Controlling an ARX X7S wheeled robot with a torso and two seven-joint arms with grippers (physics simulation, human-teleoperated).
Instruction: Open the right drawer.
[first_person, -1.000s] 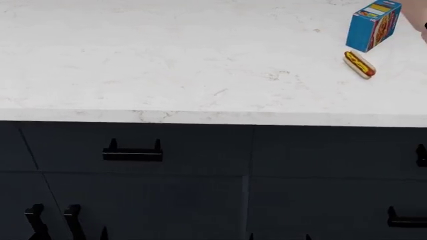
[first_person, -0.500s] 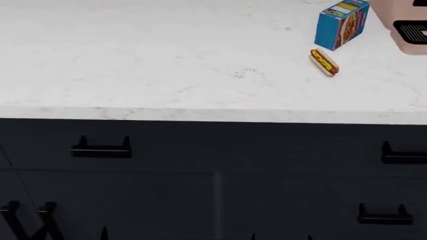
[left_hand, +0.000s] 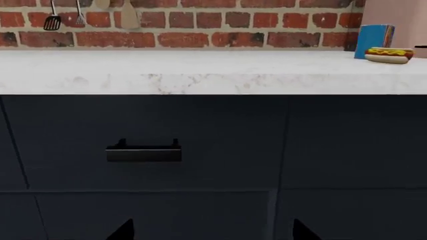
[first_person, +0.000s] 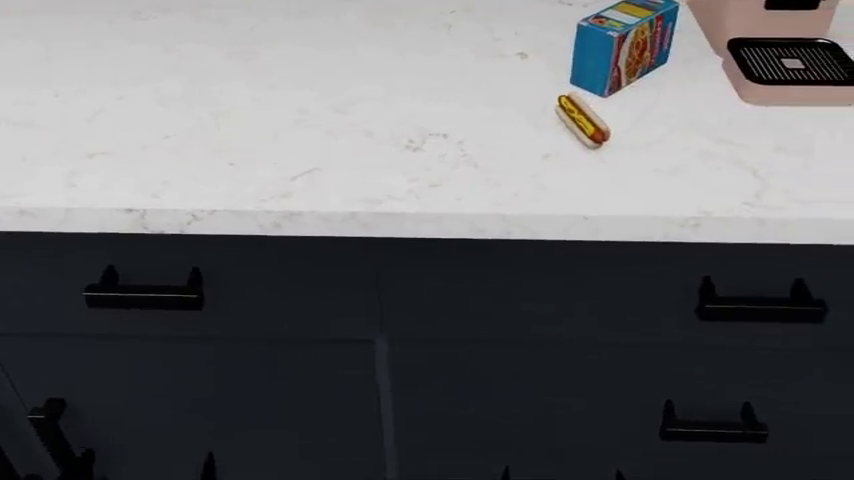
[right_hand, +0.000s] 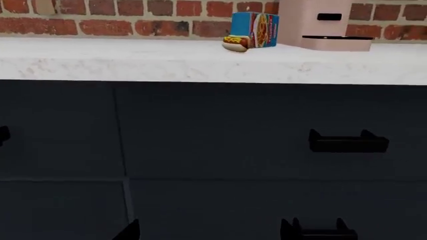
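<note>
The right drawer (first_person: 587, 290) is the wide dark navy front under the white counter, shut flush, with a short black bar handle (first_person: 761, 305). The right wrist view shows the same drawer (right_hand: 220, 130) and its handle (right_hand: 348, 142) ahead of my right gripper (right_hand: 208, 234). That gripper is open and holds nothing, well short of the front. My left gripper (left_hand: 212, 235) is open too and faces the narrower left drawer with its handle (left_hand: 143, 151). Only dark fingertips show at the lower edge of the head view.
On the counter (first_person: 267, 120) lie a hot dog (first_person: 582, 120), a blue box (first_person: 621, 45) and a pink appliance (first_person: 787, 50). Below the right drawer is a taller front with its own handle (first_person: 714, 428). The left drawer's handle (first_person: 144, 292) is far left. A brick wall (left_hand: 200, 22) stands behind.
The head view has slid to the right: counter items and the left handle moved left in frame. The right drawer's handle came fully into view, the pink appliance only partly. No drawer moved.
</note>
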